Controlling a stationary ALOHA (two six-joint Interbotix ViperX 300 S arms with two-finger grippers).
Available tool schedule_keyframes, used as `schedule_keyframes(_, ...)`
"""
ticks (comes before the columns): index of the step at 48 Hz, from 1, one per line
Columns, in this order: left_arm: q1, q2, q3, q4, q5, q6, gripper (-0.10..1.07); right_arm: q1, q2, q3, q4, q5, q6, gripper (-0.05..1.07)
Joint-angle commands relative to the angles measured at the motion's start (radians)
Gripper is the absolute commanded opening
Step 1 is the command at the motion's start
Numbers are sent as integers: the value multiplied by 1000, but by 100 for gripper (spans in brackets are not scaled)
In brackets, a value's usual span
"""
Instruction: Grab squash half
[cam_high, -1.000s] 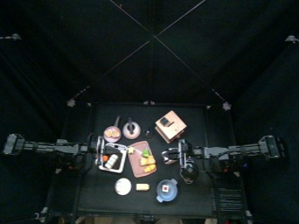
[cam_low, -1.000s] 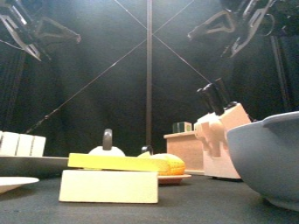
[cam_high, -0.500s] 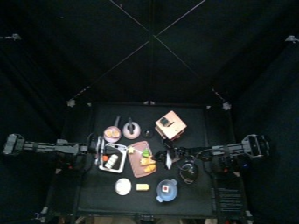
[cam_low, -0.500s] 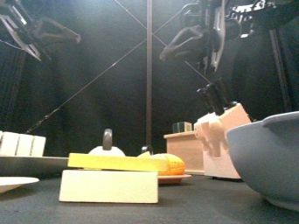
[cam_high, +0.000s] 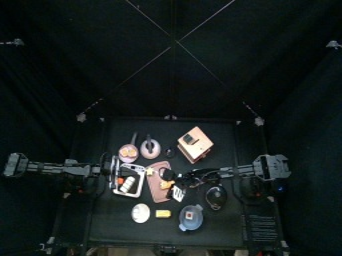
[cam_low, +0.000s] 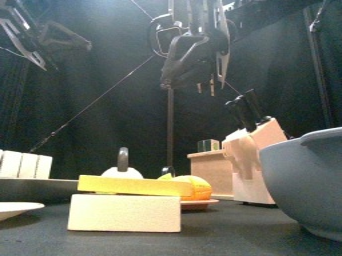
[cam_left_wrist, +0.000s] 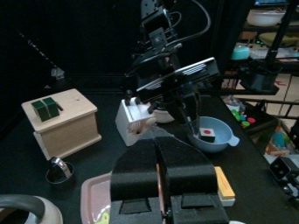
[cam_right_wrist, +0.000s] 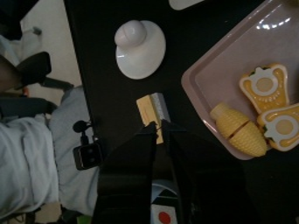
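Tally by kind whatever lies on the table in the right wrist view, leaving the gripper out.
yellow squash pieces: 2
toy corn cob: 1
pink tray: 1
white round dish: 1
yellow block: 1
white thing cut off at the edge, kind unclear: 1
blue bowl: 1
red-dotted cube: 1
Total: 9
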Motion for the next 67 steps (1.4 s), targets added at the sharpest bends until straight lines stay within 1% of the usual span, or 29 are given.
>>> schedule_keyframes(1,-2,2,-12,0,-3,0,-2,-32,-6,-80,-6,77,-2,62)
schedule_keyframes(5,-2,2,-12,0,-3,0,-2,-55,9,-112,-14,126,28,65)
schedule_keyframes(9,-2,2,-11,0,-3,0,-2,-67,29,-138,-54,173,84,67)
schedule_keyframes(18,-2,2,-8,2,-2,0,-2,-69,100,-212,-290,307,295,71)
schedule_keyframes(23,-2,2,-8,2,-2,0,-2,-64,155,-244,-423,377,430,77)
schedule_keyframes(24,-2,2,-8,0,-2,0,-2,-63,167,-253,-463,397,466,79)
schedule_keyframes(29,-2,2,-6,0,-3,0,-2,-41,196,-276,-577,456,572,89)
schedule_keyframes(34,-2,2,-6,2,-2,2,-2,-23,213,-272,-661,476,649,101)
schedule_keyframes(36,0,2,-5,2,-2,2,-2,-18,215,-268,-672,474,666,104)
schedule_keyframes(38,2,2,-5,3,-2,3,-2,-18,215,-267,-675,466,678,105)
schedule_keyframes(55,6,2,-3,2,-2,2,-2,-25,235,-192,-629,341,686,104)
schedule_keyframes(67,11,0,-2,0,-2,3,-2,-25,236,-160,-620,304,684,104)
